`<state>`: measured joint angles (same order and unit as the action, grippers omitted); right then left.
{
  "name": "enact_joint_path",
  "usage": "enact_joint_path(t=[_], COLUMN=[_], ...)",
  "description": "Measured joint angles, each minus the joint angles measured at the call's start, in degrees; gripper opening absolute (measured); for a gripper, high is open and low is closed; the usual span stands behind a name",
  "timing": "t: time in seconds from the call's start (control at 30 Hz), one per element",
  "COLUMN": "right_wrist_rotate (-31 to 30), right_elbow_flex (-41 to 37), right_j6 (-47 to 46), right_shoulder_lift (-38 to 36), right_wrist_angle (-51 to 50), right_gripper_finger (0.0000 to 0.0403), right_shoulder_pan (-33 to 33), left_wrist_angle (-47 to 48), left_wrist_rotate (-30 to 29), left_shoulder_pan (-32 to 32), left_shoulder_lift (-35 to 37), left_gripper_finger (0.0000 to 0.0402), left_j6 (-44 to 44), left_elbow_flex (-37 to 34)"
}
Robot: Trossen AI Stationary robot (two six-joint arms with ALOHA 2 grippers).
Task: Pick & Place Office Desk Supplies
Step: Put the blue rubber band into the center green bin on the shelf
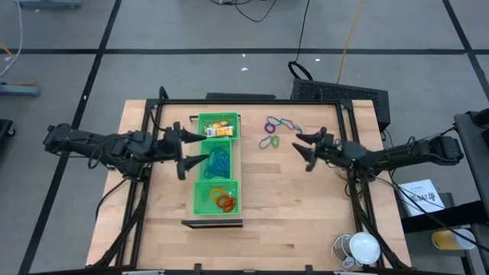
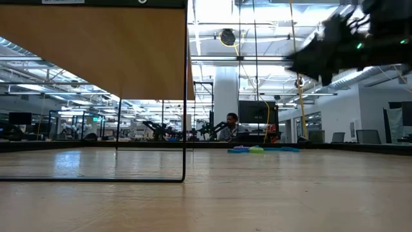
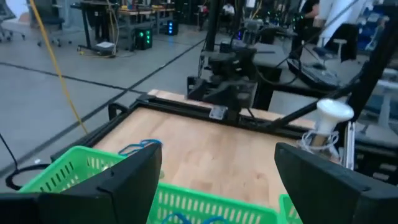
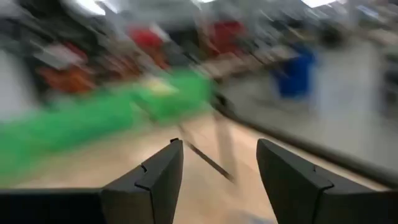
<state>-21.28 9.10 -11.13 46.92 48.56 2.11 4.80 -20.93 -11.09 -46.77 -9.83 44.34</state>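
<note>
Left end effector (image 1: 192, 150) gapes empty over tray (image 1: 203, 200) holding blue loops (image 1: 220, 160).

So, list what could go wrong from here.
1. The left gripper hangs open at the green tray edge beside the blue loops; moving away, it might clip the tray wall.
2. The loose loops on the table lie tangled together, so the open right gripper may lift several or none.

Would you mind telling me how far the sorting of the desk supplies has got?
Done: the green trays hold yellow pieces, blue loops and orange loops. In hand: nothing; left gripper is open over the trays, right gripper empty. Left: loose loops on the table.
</note>
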Motion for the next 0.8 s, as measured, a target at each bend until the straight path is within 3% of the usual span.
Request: enact_joint_path(t=[0.1,0.2,0.33,0.53,0.8], right_wrist_rotate=[-5.39,-5.79,-5.74,-2.80,5.68], right_elbow_flex=[4.10,10.70,17.21,18.72,18.72], right_j6=[-3.14,-7.87,-9.83,-6.65,-6.49], right_shoulder_lift=[0.11,2.22,7.80,17.83,29.50], right_wrist_angle=[-17.96,-37.85,-51.92,-52.05,-44.30], right_gripper_finger=[0.0187,0.0178,0.0167,0.0167,0.0227], right_shoulder_pan=[2.86,7.71,14.72,23.41,29.67], left_wrist_angle=[0.12,0.11,-1.57,-2.10,-1.89], left_wrist_rotate=[-0.19,-2.32,-5.74,-6.16,-6.08], left_shoulder_pan=[0.05,0.70,2.07,3.73,3.89], left_shoulder_lift=[0.40,0.28,-0.60,-1.56,-2.53], left_gripper_finger=[0.0324,0.0324,0.0324,0.0324,0.0324], left_j6=[1.19,0.85,-1.47,-5.88,-7.17], left_elbow_flex=[-0.64,-1.57,-3.45,-4.11,-4.18])
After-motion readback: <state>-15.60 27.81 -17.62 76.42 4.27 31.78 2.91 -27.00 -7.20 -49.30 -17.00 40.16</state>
